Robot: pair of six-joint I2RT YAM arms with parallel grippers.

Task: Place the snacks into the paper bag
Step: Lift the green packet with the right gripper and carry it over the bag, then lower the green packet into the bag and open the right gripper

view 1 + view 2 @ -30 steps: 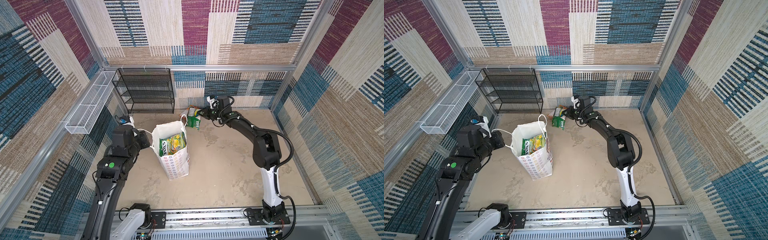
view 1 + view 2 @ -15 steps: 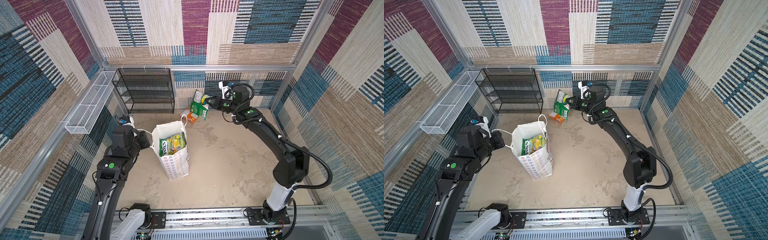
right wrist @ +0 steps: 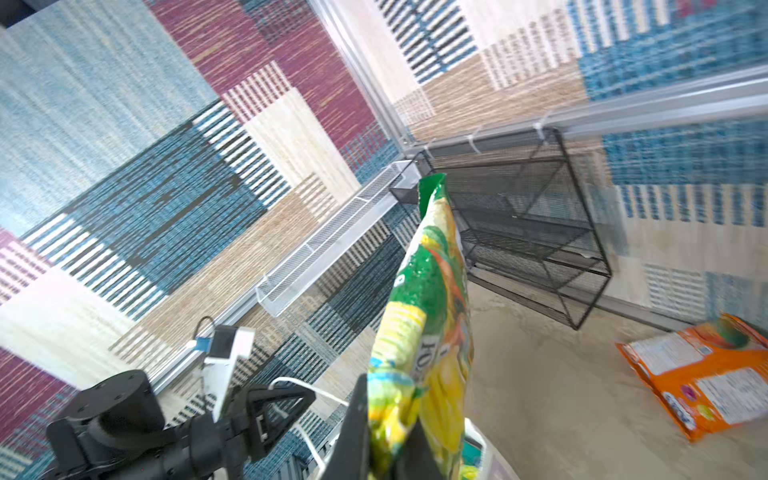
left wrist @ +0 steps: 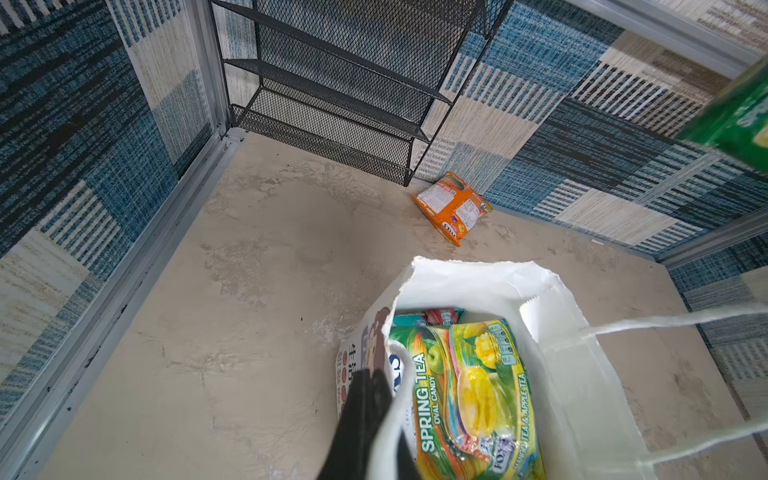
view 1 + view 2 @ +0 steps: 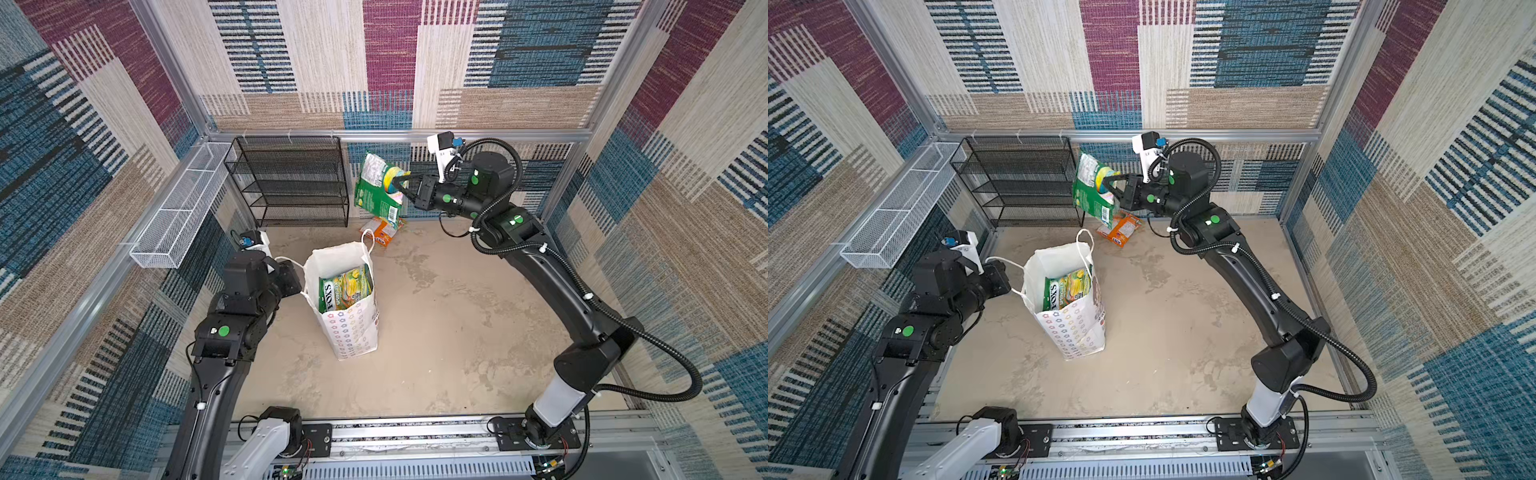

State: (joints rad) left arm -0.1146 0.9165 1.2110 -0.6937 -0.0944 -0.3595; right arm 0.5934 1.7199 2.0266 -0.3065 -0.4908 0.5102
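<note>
The right gripper (image 5: 402,185) clamps the green candy packet (image 5: 372,189) aloft near the tabletop's (image 5: 457,332) back edge. The left gripper (image 4: 368,384) is pinched shut on the paper bag's (image 5: 353,336) handle, mid-tabletop. Best to carry the packet over the mouth, turn it edge-down beside the Spring Tea packet (image 4: 469,395), and release low.

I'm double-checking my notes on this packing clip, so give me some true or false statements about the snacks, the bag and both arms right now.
1. The right fingers hold a green packet off the table. True.
2. The left fingers pinch the paper bag by its handle. True.
3. The orange packet is inside the paper bag. False: the orange packet lies on the table beyond the bag, near the back wall.
4. The paper bag holds nothing. False: a yellow-green packet stands in it.
</note>
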